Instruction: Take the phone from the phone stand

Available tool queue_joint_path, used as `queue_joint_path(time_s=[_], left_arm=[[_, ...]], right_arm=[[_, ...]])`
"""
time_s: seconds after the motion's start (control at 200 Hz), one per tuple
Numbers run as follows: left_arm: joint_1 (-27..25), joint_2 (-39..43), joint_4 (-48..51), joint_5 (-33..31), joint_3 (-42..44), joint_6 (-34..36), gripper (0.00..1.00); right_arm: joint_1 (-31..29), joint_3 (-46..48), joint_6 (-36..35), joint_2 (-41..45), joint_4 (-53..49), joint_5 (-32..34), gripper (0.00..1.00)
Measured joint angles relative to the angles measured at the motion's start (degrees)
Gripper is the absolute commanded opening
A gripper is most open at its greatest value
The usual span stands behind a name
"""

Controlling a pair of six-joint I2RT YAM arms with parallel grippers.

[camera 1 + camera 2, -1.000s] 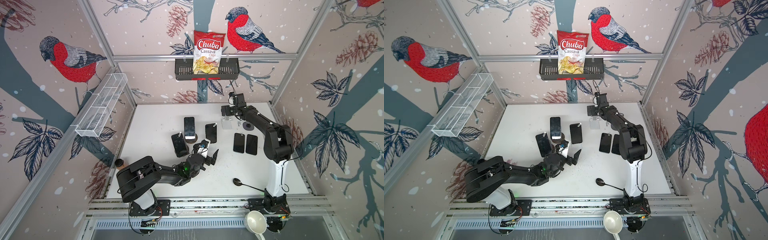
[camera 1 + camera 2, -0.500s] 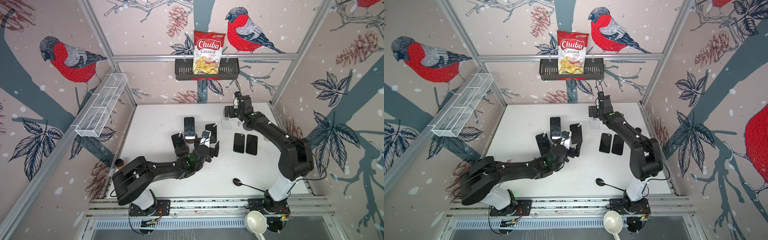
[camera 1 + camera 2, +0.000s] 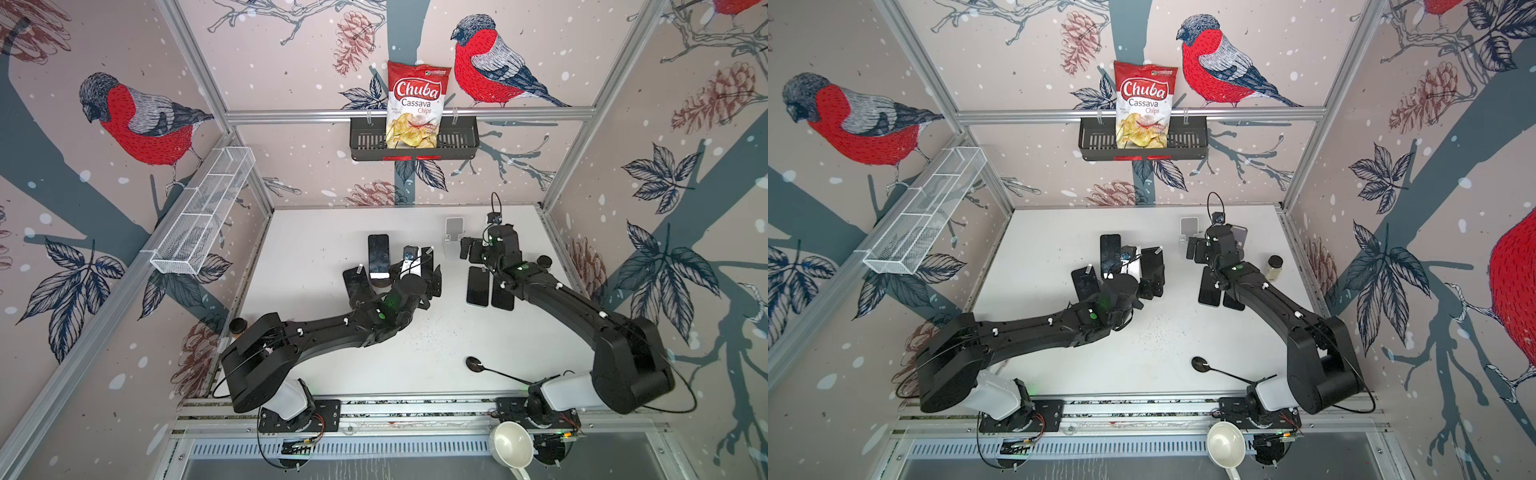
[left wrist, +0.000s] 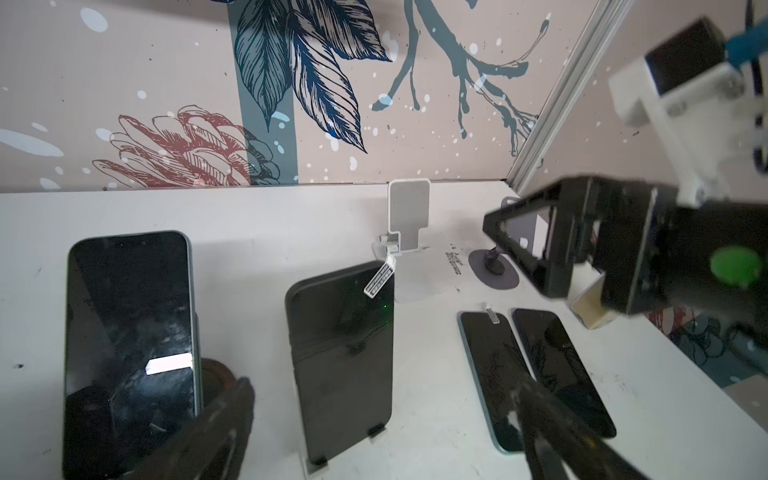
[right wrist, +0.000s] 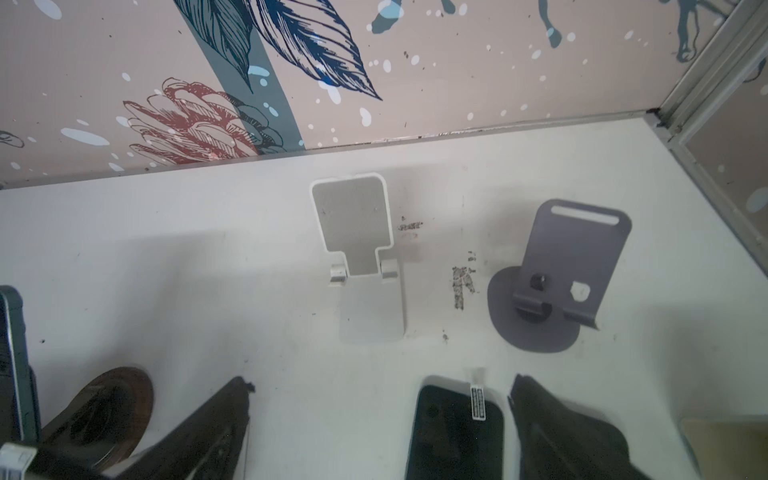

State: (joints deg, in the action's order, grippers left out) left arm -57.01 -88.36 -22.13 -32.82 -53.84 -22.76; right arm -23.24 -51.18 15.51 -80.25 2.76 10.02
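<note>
Jaws spread wide, the left gripper [image 4: 382,386] faces the dark phone [image 4: 340,353] propped on its white stand [image 4: 312,468] at mid-table, where a crooked close could drag the stand or topple the neighbouring phone [image 4: 129,324] on its left; the right gripper [image 5: 380,384] hangs open by the far empty stands [image 5: 353,224].

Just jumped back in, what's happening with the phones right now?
Neither arm holds anything. The left gripper is open, its fingers spread before a dark phone leaning on a stand, with another propped phone beside it. The right gripper, also open, faces an empty white stand and an empty purple stand. Two more phones lie flat on the table.
</note>
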Motion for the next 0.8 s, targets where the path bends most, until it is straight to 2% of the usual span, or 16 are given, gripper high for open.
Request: queue_joint_path(time_s=[0.15,0.5,0.801], left_arm=[[0.4,-3.2,6.4,-0.3,-6.3,-2.9,0.96],[1.7,-8.9,16.7,-1.9,-13.2,-7.3,0.96],[2.1,-10.7,20.2,-2.3,-14.8,-8.8,0.95]], right_arm=[[-0.1,4.3,2.0,1.5,1.4,-1.0,1.00],[-0.3,7.8,3.0,2.1,2.3,-1.6,1.00],[-1.2,9.2,3.8,2.1,4.8,-3.0,0.99]])
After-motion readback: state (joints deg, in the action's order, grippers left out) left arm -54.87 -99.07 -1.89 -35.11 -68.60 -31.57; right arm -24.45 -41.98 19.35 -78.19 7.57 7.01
